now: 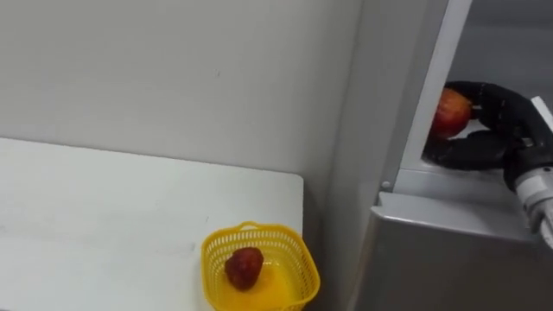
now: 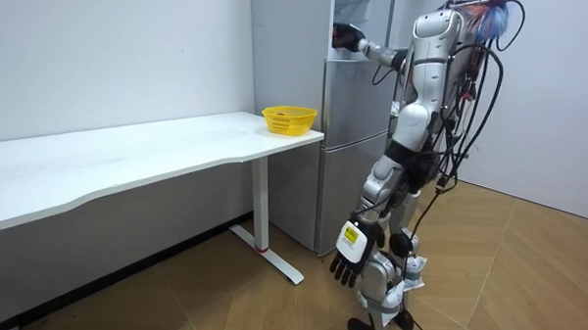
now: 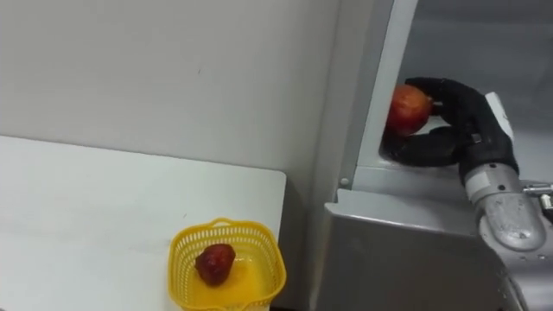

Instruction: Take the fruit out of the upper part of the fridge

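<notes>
Fingers [image 1: 488, 93] curled over the top of a red apple [image 1: 451, 112], thumb tucked beneath it, and that looks like a proper grip! Left eye view first: the right hand [image 1: 510, 117] is reaching into the open upper fridge compartment [image 1: 505, 43]. The apple sits at the fingertips, right at the compartment's front edge, above the closed lower door [image 1: 449, 242]. Far below and to the left of those fingers, well apart, a yellow basket [image 1: 298, 259] stands on the corner of the white table [image 1: 130, 207]. One red fruit [image 1: 244, 266] is lying in it.

Over to the room view: the robot stands upright at the fridge [image 2: 353, 157], right arm raised into the top section. The left hand [image 2: 353, 247] hangs low by the legs, fingers loose, holding nothing, a long way beneath the gripping fingers.

Right eye view tells the same story. The apple is clasped between fingers above and thumb below, and the basket is down to the left of them.

So where are we? By my reckoning the grasp is made and the fetching out is what's left. The apple has yet to clear the compartment, and the basket looks the likely home for it.
</notes>
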### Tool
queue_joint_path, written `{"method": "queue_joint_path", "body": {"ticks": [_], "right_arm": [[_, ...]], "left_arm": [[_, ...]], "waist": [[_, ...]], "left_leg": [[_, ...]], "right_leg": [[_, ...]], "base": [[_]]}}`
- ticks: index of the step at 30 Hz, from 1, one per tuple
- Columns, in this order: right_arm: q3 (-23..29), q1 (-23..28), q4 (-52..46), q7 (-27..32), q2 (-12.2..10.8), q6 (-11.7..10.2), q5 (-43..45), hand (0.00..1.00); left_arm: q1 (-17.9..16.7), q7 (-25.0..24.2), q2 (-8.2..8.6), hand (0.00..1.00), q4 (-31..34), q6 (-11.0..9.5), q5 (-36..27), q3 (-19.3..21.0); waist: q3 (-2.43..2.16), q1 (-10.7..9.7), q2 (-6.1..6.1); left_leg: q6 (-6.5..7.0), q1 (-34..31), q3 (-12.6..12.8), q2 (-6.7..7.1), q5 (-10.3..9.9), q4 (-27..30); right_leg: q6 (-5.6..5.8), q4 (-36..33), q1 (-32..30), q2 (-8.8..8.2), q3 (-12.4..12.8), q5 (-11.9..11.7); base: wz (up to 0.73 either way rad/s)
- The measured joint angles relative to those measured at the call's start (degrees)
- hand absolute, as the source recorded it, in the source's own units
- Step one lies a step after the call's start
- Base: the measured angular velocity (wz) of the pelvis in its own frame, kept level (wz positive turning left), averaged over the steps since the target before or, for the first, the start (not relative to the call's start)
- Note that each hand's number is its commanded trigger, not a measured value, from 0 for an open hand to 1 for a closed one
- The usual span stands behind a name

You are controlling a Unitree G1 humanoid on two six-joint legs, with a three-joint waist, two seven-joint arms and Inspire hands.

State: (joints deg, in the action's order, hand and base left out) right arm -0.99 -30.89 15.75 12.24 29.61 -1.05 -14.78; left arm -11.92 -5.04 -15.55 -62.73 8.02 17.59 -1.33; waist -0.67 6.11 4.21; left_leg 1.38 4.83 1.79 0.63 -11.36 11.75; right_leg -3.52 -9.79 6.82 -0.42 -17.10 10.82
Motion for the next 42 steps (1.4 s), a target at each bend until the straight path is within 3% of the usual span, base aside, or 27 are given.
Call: {"method": "queue_joint_path", "body": {"ticks": [1,8,12,15,22,25,35,38,42], "right_arm": [[0.37,1.50,-2.67,1.46,-1.39,-0.06,1.46,1.00],[0.50,12.20,-19.65,5.87,-4.94,-0.22,4.38,1.00],[0.04,13.72,-24.92,8.58,-7.07,-0.29,11.33,1.00],[-0.44,14.82,-30.03,10.60,-7.71,-1.62,14.81,1.00],[-3.37,16.58,-37.29,12.66,-10.28,-4.76,23.17,1.00],[-5.68,16.59,-38.19,12.63,-11.70,-5.79,28.41,1.00],[-14.78,17.17,-40.96,9.18,-12.35,-7.98,37.30,1.00],[-17.02,17.51,-40.95,6.92,-12.32,-8.93,39.54,1.00],[-21.18,17.58,-38.08,4.76,-11.95,-9.53,43.25,1.00]], "left_arm": [[0.21,0.25,0.29,0.00,-0.17,-0.08,0.09,0.02],[0.12,1.86,1.67,0.00,-0.45,-1.93,0.09,0.02],[0.42,2.15,2.08,0.00,-0.61,-3.21,0.05,-0.16],[1.18,2.25,2.35,0.00,-1.65,-3.46,0.05,-0.52],[1.12,2.33,3.51,0.00,-3.11,-3.87,0.02,-2.13],[1.22,2.06,3.48,0.00,-4.57,-4.41,-0.51,-2.19],[3.99,1.80,3.36,0.00,-8.57,-5.67,-1.26,-5.60],[4.52,1.87,3.25,0.00,-8.97,-5.87,-1.97,-5.90],[5.37,1.58,2.79,0.00,-8.70,-5.96,-1.99,-6.25]], "waist": [[0.11,-0.21,-0.44],[0.42,-1.62,-0.98],[0.52,-1.53,-1.19],[0.68,-1.45,-1.56],[0.21,-1.15,-2.38],[0.20,-1.10,-2.44],[0.28,-0.62,-1.86],[0.37,0.41,-1.75],[0.88,2.58,-0.94]], "left_leg": [[0.00,0.03,0.13,-0.05,0.00,0.00],[-0.01,-0.50,1.39,-0.33,0.00,-0.07],[-0.02,-0.63,2.73,-0.52,-0.02,-0.06],[-0.04,-0.62,2.75,-0.54,-0.04,-0.17],[-0.04,-0.30,2.75,-0.54,-0.04,-0.48],[-0.05,-0.51,2.81,-0.60,-0.03,-0.48],[-0.10,-0.36,2.75,-0.65,-0.09,-0.54],[-0.10,-0.17,2.75,-0.65,-0.11,-0.58],[-0.12,-0.14,2.60,-0.75,-0.10,-1.30]], "right_leg": [[0.00,-0.02,0.00,0.00,-0.01,0.00],[-0.13,-0.13,-1.30,0.32,2.19,0.07],[-0.13,-0.56,-1.94,0.41,2.97,0.06],[-0.13,-0.81,-2.22,0.41,2.99,0.06],[-0.15,-0.91,-1.95,0.52,3.02,0.04],[-0.15,-0.90,-2.01,0.54,3.09,0.05],[-0.17,-0.96,-1.85,0.49,2.74,0.05],[-0.17,-0.98,-1.74,0.49,2.81,0.05],[-0.26,-0.91,-1.83,0.60,2.77,0.00]], "base": [[0.00],[-0.13],[-0.10],[-0.02],[0.00],[0.00],[0.00],[0.00],[-0.01]]}}
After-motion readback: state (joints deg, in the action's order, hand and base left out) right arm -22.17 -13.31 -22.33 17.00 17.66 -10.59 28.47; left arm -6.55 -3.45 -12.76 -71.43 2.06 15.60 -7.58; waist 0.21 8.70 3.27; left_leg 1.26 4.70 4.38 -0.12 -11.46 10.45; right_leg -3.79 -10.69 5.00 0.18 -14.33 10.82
